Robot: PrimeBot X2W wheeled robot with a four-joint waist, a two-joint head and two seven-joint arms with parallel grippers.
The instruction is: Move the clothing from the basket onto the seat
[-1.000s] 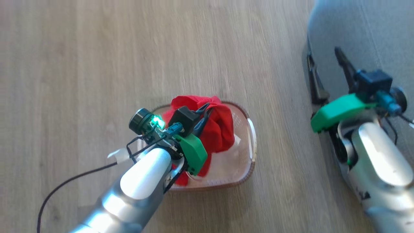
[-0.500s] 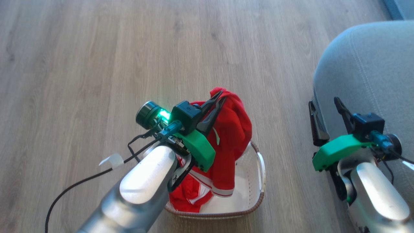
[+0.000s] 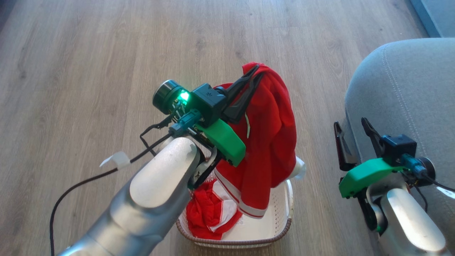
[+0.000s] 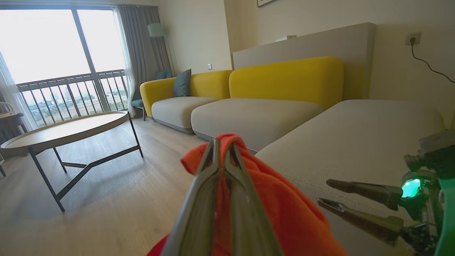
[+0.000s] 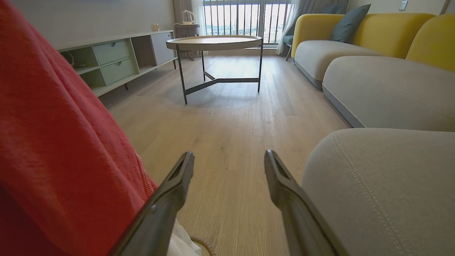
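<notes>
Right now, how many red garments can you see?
2. One red garment hangs from the left gripper, jaws shut on it, over the basket; a second garment lies crumpled inside it. More may be hidden beneath the arm.

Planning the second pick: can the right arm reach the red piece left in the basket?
Probably not yet: the garment hanging from the shut left tool drapes between the open right tool and that piece.
</notes>
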